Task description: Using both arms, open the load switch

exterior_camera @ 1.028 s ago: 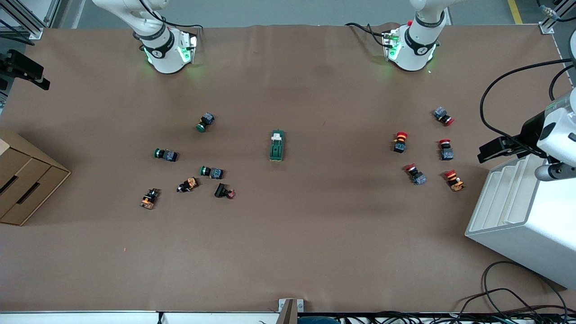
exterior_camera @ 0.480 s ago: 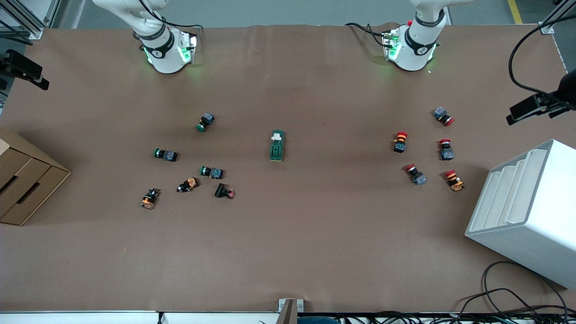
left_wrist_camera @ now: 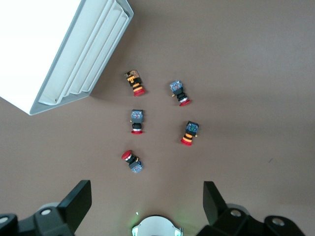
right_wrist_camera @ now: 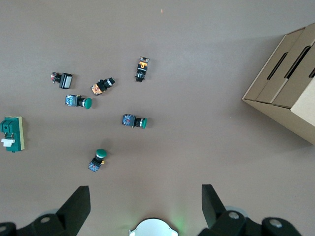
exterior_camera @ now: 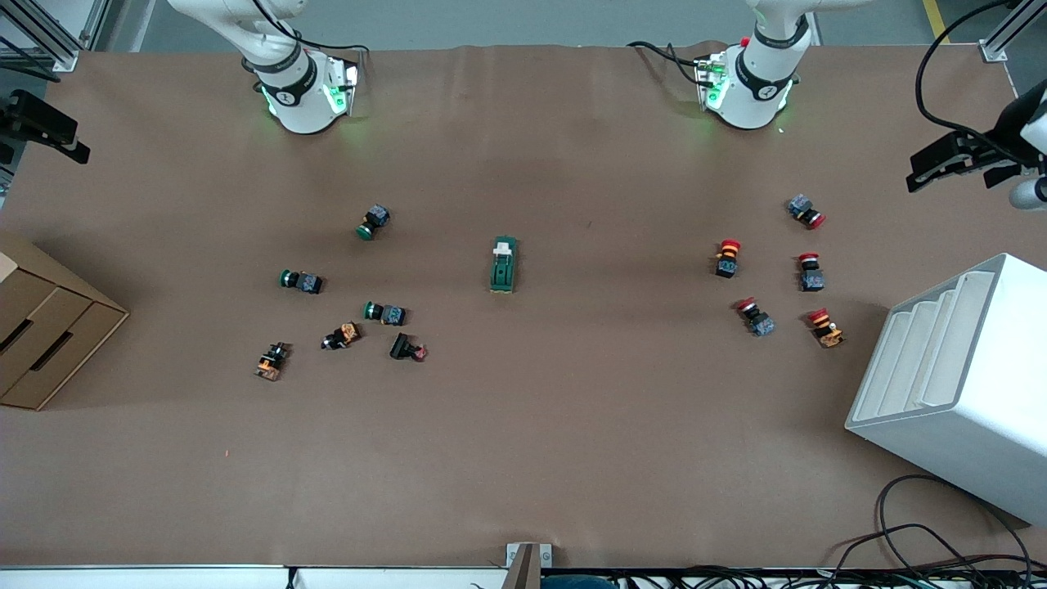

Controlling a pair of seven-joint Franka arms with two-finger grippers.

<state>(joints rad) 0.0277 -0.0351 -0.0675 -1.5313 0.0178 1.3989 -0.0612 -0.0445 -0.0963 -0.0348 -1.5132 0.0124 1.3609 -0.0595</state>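
The load switch (exterior_camera: 503, 265) lies in the middle of the table (exterior_camera: 572, 425), at 3 o'clock from the green buttons (exterior_camera: 384, 312). Left gripper (left_wrist_camera: 146, 199) and right gripper (right_wrist_camera: 145, 199) hang high, jaws wide open, holding nothing.

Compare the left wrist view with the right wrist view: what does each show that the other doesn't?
Left wrist only: five red-capped push-buttons beside the white stepped rack, under the open left hand. Right wrist only: the load switch, green-capped push-buttons, the cardboard box, under the open right hand. Both: the brown table, nothing held.
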